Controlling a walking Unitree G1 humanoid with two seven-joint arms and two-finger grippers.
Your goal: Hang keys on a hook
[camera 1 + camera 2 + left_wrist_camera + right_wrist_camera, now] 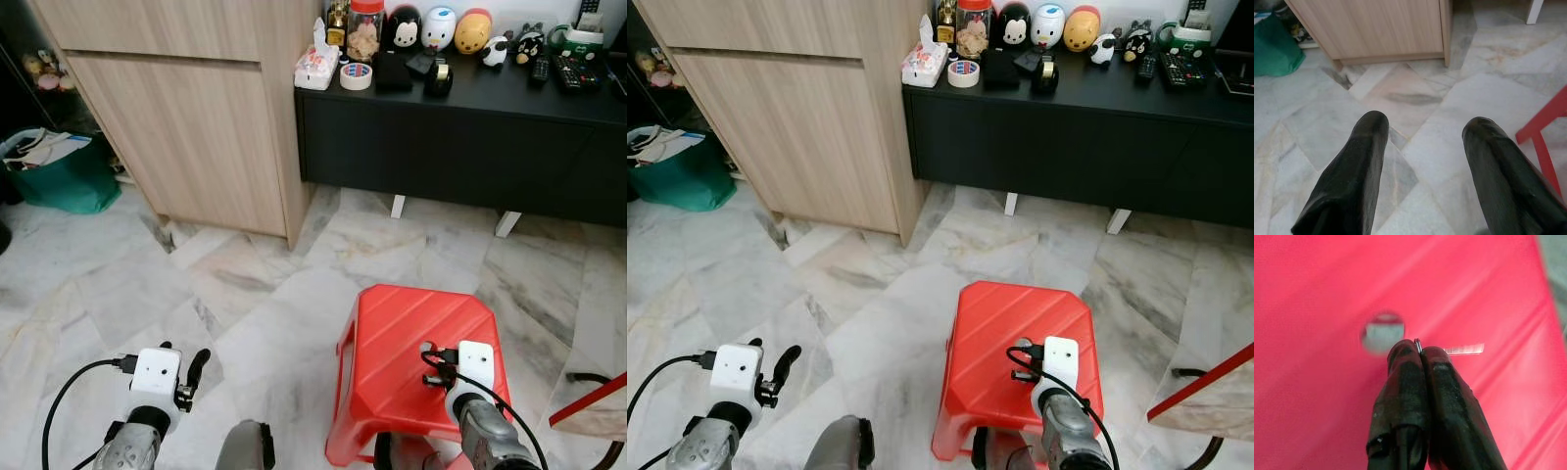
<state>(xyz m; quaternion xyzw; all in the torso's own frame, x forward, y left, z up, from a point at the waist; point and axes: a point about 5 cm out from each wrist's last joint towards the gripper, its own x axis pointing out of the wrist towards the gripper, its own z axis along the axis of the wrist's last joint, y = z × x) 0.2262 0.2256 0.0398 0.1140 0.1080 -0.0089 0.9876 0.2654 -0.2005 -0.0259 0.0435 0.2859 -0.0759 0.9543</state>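
A key ring is pinched in the closed right tool above the red stool; left tool open, idle. Hanging not yet done.

Stool stands on the floor, right of centre, directly ahead of the robot. Behind it, against the wall, a low sideboard spans centre to right. On its top, left to right: tissue pack, tape roll, jar, figurines, remotes. Cabinet stands left of the sideboard, touching it. Bag sits on the floor at far left, beside the cabinet. Right gripper is over the stool top; left gripper is over bare floor, left of the stool.
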